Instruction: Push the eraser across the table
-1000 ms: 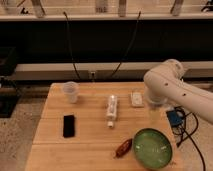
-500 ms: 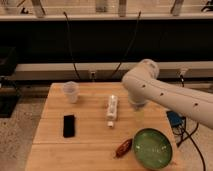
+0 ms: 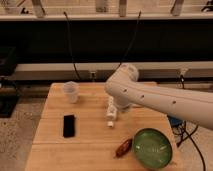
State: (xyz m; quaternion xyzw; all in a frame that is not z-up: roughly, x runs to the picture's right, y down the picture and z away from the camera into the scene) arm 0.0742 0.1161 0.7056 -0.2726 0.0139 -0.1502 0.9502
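The black eraser [image 3: 69,125] lies flat on the left part of the light wooden table [image 3: 90,150]. My white arm [image 3: 150,97] reaches in from the right over the middle of the table. My gripper [image 3: 120,105] hangs below the arm's bend, mostly hidden by it, well above the table. The gripper is well to the right of the eraser and does not touch it. The small white block is hidden behind the arm.
A clear plastic cup [image 3: 71,91] stands at the back left of the table. A green bowl [image 3: 152,147] sits at the front right, with a reddish-brown item [image 3: 123,147] beside it. Cables hang behind the table's far edge.
My arm has swung left from the right side of the table to over its middle, now covering the small white block. The eraser has not moved.
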